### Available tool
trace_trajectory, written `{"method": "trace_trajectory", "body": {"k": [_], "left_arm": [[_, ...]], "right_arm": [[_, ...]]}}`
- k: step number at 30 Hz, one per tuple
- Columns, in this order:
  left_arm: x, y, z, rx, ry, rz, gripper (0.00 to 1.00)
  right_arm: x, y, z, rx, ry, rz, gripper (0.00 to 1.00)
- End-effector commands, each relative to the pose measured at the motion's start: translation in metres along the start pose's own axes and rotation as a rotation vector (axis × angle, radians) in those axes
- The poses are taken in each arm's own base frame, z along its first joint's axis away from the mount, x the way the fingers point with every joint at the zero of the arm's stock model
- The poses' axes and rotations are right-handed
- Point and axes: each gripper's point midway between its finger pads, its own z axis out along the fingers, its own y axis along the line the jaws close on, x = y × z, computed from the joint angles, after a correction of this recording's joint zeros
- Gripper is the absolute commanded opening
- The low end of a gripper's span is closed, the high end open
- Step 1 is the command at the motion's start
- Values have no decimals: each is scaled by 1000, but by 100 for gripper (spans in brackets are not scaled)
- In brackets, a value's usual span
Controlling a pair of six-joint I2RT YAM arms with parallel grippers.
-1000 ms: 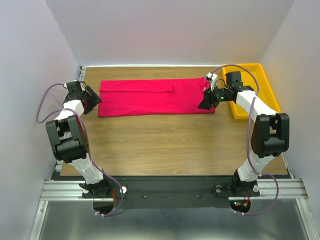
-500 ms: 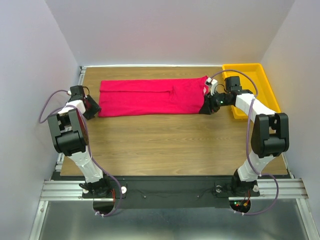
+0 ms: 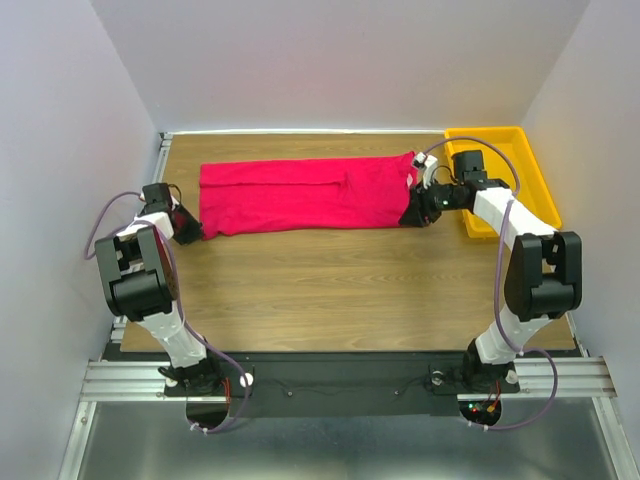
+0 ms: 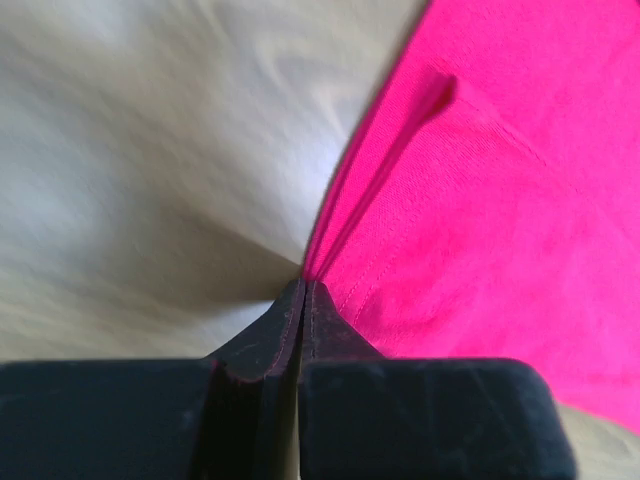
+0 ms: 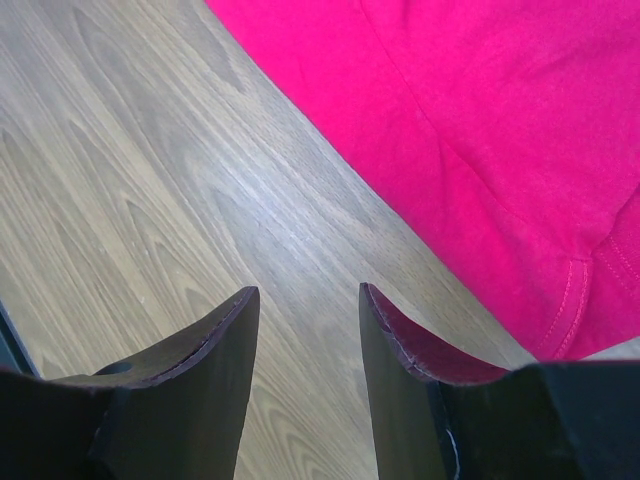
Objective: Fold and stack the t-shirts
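Note:
The crimson-pink t-shirt (image 3: 300, 195) lies folded into a long strip across the far half of the wooden table (image 3: 330, 280). My left gripper (image 3: 190, 232) sits low at the strip's near left corner. In the left wrist view its jaws are pressed together, and the t-shirt's (image 4: 480, 200) hem runs into the left gripper's (image 4: 303, 285) tips as a raised ridge. My right gripper (image 3: 408, 215) is at the strip's near right corner. In the right wrist view the right gripper (image 5: 308, 292) is open over bare wood, with the t-shirt's (image 5: 480, 120) edge just beyond its right finger.
A yellow tray (image 3: 525, 155) stands at the table's far right corner, partly under my right arm. Grey walls close in the table on the left, back and right. A metal rail (image 3: 340, 380) runs along the near edge by the arm bases.
My left gripper came nearer along the t-shirt's left edge to its near corner and shut there. The right gripper stayed open by the right corner.

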Motion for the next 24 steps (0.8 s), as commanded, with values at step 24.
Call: {"method": "trace_trajectory", "body": {"k": [24], "left_arm": [[158,13,-140,86,244,-118,0]], "right_arm": [[-16,-11,-18,97,-46,-22,50]]}}
